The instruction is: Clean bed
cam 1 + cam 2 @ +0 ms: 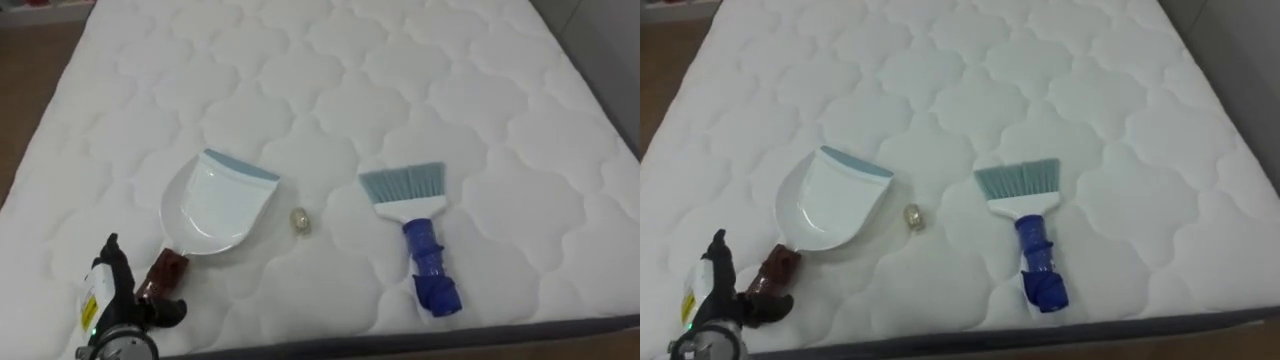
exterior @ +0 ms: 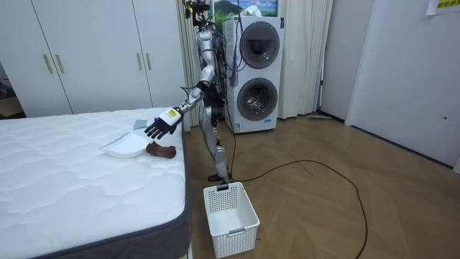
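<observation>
Left eye view: the white quilted bed [image 1: 480, 90] carries a white plastic dustpan with a pale blue lip and a brown handle [image 1: 215, 208]. A small crumpled scrap of litter [image 1: 300, 221] lies just beside its right edge, not touching. A hand brush with pale blue bristles and a blue handle [image 1: 418, 240] lies well to the right.

The left hand [image 1: 125, 297] hovers at the brown handle, fingers spread, gripping nothing.

Room view: the robot stands at the bedside, arm out over the handle. A white slatted plastic basket [image 2: 230, 210] sits on the floor by its feet.

Right eye view: same layout.

To do it well, I'd settle the palm on the handle, wrap fully before lifting, and keep the lip low toward the scrap.
</observation>
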Controlling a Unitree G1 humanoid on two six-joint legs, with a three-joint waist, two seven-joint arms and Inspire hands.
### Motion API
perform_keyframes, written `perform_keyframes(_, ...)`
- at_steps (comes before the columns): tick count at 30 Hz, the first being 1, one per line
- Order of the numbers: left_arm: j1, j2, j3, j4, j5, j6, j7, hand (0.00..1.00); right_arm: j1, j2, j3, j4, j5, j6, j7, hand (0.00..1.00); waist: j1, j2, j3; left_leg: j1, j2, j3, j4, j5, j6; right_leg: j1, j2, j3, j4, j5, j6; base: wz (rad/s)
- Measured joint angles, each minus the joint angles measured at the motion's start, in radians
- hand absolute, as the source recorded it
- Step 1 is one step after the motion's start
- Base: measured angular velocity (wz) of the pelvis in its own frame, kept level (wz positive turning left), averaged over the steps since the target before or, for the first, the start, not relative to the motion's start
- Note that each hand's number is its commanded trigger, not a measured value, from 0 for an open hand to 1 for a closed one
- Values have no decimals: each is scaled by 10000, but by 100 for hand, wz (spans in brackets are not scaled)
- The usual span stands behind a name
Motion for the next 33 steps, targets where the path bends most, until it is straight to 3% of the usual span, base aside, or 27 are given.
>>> perform_keyframes(9, -443, 1, -190, 674, -48, 11, -54, 0, -282, -13, -8, 108, 310, -20, -34, 0, -134, -47, 25, -460, -5, 20, 96, 12, 19, -483, -19, -19, 111, 4, 5, 0)
perform_keyframes(21, -1226, 84, -248, 1650, -366, 6, -188, 0, -841, -90, 90, 252, 657, -334, -145, 0, -203, -17, 26, -810, 1, 43, 183, 12, 20, -850, -43, -59, 252, 4, 4, 1)
perform_keyframes(26, -1753, 230, -416, 1979, -529, -3, -190, 0, -851, -156, 534, 323, 1246, -343, -292, 0, -197, 146, 137, -1175, 11, 249, 337, 35, 58, -1179, -114, -219, 435, 4, 5, 7)
perform_keyframes(33, -2017, 475, -341, 2248, -546, -37, -190, 0, -986, -160, 868, 563, 1546, -446, -338, 0, -115, 172, 154, -1584, 19, 553, 335, 145, 82, -1760, -180, -189, 729, 1, 4, -3)
